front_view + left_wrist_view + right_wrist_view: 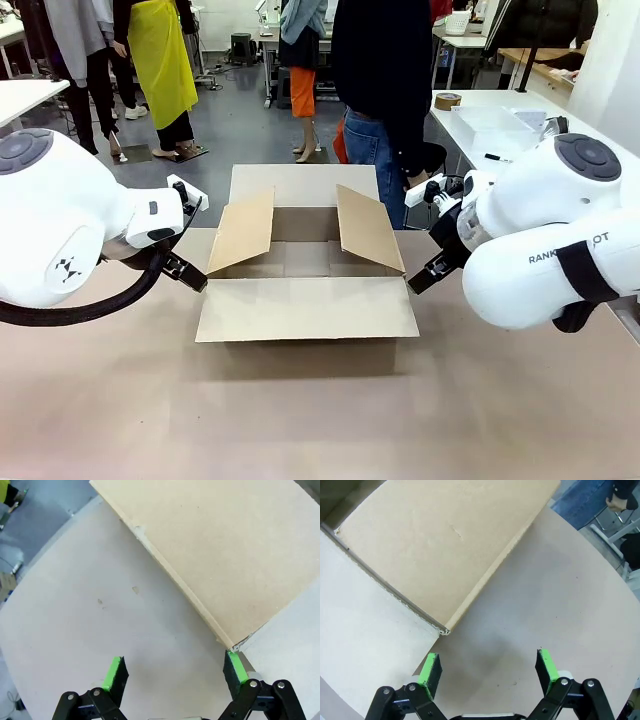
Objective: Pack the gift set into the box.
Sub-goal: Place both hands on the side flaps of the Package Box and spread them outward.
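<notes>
Open box (pixel 307 270), left gripper (pixel 175 672) and right gripper (pixel 490 670) spread, right arm (pixel 545 270) lettered "RANK"

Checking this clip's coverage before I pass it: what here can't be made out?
- Underside of the brown corrugated cardboard box: front view, hidden against the table.
- Top of the standing person in jeans: front view, cut off by the upper edge.
- Small print on the left white arm: front view, too small.

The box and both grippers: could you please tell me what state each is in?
Box: upright on the table, all four flaps open.
Left gripper: jaws open, at the box's left side.
Right gripper: jaws open, at the box's right side.
</notes>
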You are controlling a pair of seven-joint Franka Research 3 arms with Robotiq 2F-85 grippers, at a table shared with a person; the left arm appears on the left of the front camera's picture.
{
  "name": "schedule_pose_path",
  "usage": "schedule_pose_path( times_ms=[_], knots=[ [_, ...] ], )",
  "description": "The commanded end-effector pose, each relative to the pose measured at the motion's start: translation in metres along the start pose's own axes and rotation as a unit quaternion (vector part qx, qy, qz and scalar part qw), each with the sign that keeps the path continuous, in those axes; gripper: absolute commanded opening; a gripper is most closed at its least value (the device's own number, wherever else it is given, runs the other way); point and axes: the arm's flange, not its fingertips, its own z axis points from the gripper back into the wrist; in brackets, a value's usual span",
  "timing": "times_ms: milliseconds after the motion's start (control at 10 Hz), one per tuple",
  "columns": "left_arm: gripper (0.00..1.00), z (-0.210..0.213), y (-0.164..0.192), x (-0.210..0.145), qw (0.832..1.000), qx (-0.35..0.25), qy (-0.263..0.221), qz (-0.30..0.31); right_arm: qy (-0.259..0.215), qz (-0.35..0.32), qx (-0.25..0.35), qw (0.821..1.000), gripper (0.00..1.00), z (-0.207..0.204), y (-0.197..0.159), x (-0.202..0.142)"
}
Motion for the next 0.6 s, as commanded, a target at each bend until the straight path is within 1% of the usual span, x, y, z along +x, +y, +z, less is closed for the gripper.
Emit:
schedule_pose_path(
  times_ms=[0, 100, 200, 300, 400, 500],
  knots=[
    [1.0, 0.0, 0.0, 0.0, 1.0, 0.0, 0.0, 0.0, 0.0, 0.0, 0.0, 1.0, 1.0, 0.0, 0.0, 0.0],
    [1.0, 0.0, 0.0, 0.0, 1.0, 0.0, 0.0, 0.0, 0.01, 0.014, -0.004, 1.0, 1.0, 0.016, -0.004, -0.001],
    [1.0, 0.025, 0.0, -0.006, 1.0, -0.015, 0.005, -0.011, 0.019, 0.012, 0.004, 1.0, 1.0, 0.034, -0.011, -0.004],
    [1.0, 0.062, 0.003, -0.016, 0.999, -0.039, 0.001, -0.016, 0.031, 0.013, 0.015, 0.999, 1.0, 0.06, -0.02, -0.011],
    [1.0, 0.093, 0.01, -0.028, 0.999, -0.051, -0.001, 0.003, 0.014, 0.002, 0.03, 0.999, 1.0, 0.082, -0.028, -0.019],
    [1.0, 0.125, 0.016, -0.041, 0.997, -0.071, -0.032, 0.008, -0.004, -0.022, 0.03, 0.999, 1.0, 0.102, -0.041, -0.031]
  ],
)
